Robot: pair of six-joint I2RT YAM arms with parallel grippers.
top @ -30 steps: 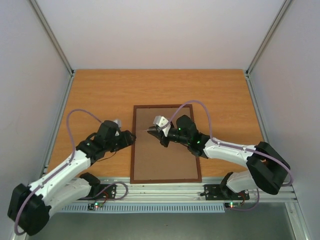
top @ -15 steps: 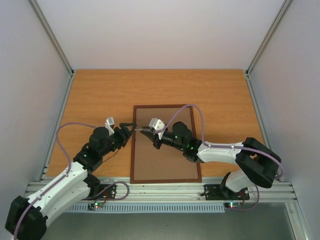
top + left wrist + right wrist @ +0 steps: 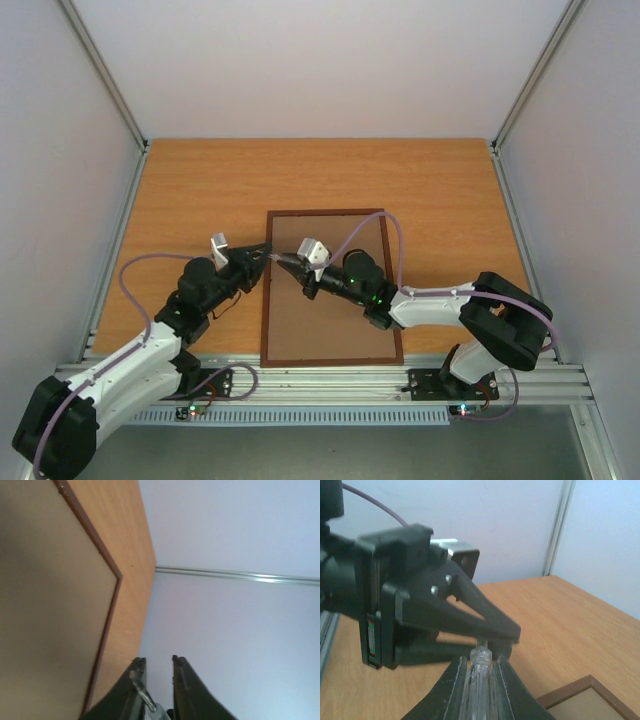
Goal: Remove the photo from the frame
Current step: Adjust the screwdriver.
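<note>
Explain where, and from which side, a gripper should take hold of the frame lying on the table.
The frame lies flat, back up, too broad to span; probably pinch its left long rail, coming from the left, where the left gripper is nearby.

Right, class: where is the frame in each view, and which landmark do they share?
Top external: the frame lies centre, back up.
Left wrist: fills the left side.
Right wrist: one corner, bottom right.
Shared landmark: the orange table beneath it.
</note>
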